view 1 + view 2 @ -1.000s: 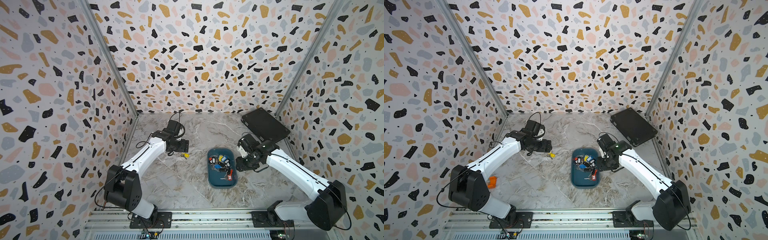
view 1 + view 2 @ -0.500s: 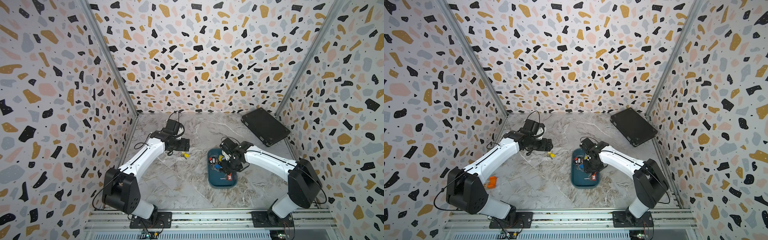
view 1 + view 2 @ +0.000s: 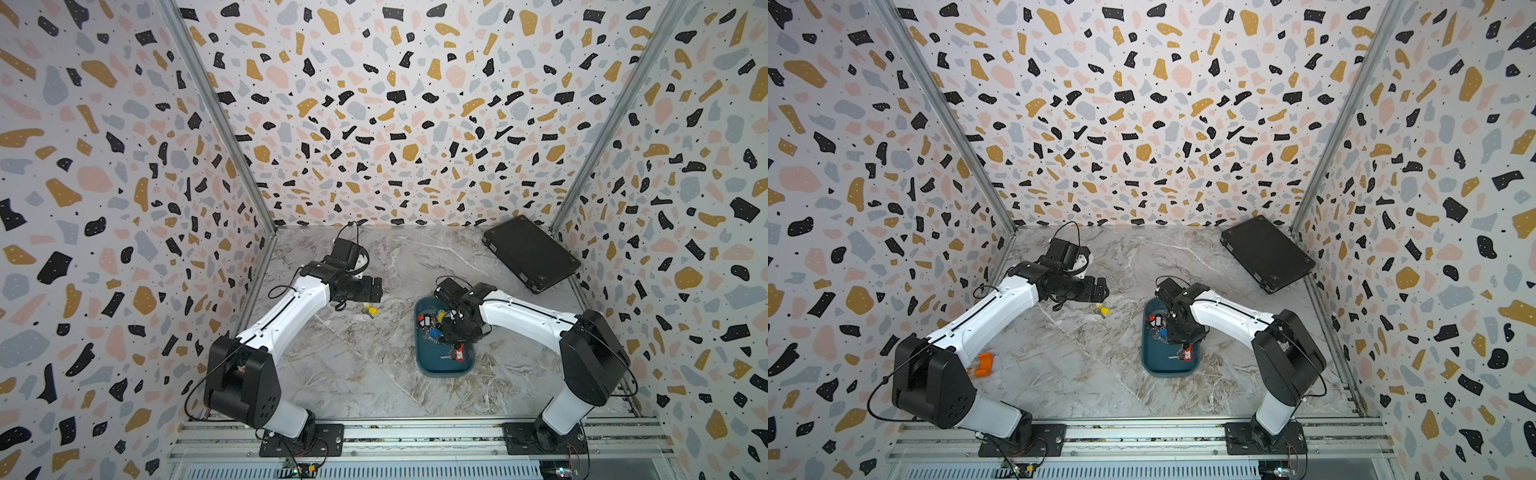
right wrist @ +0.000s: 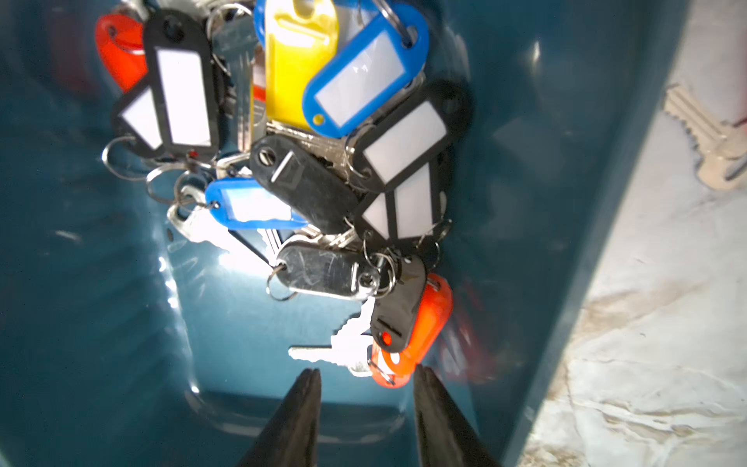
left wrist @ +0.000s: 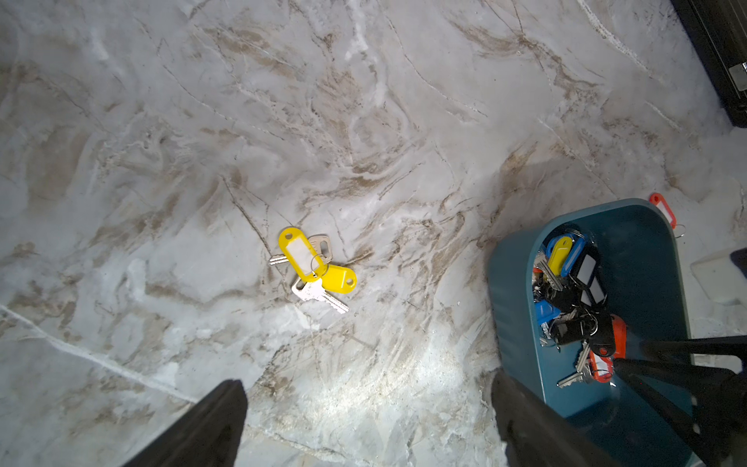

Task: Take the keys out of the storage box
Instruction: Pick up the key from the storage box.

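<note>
The left arm and right arm are clad in white tubular shells, joined by black joint housings pierced with small round holes. Thin black cables are looped along the links, and black base plates are bolted to a ribbed metal rail. Tapered black fingers are carried by the left end effector and right end effector.
</note>
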Robot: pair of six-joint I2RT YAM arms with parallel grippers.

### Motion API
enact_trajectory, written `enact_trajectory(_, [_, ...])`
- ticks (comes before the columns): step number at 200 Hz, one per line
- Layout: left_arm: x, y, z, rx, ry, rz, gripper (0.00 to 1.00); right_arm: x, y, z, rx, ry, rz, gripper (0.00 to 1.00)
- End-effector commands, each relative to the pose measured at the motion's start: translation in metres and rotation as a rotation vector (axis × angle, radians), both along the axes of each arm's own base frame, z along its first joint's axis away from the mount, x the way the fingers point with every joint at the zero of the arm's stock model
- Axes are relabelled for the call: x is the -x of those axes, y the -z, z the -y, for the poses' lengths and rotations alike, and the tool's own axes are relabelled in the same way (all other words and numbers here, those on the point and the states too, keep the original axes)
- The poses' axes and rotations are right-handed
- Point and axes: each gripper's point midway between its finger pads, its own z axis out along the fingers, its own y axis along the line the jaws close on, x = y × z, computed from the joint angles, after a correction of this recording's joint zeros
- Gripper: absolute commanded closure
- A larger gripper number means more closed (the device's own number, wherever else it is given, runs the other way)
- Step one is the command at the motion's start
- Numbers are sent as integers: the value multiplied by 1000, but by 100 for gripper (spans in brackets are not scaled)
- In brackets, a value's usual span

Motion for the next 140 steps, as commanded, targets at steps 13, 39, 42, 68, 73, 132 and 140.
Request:
enact_trajectory(13, [1,-9,6,41,13,24,3,-15,9,-35,-154,9,41,56])
enact_trajectory(39, [1,-8,7,42,15,18,4,-20,-2,-39,-170,34,60,57])
enact_trajectory(42, [1,-8,7,42,15,18,4,-20,-4,-37,-158,38,64,57])
enact_trajectory(68, [1,-8,7,46,18,19,4,-21,-17,-18,-97,44,127,55])
enact_trajectory(73, [1,-9,8,49,17,20,4,-22,-18,-15,-81,42,135,55])
enact_trajectory(132, [1,-7,8,48,19,16,5,-26,10,-4,65,-26,92,58])
enact_trajectory(140, [1,-7,8,48,20,15,5,-27,12,-4,73,-37,93,59])
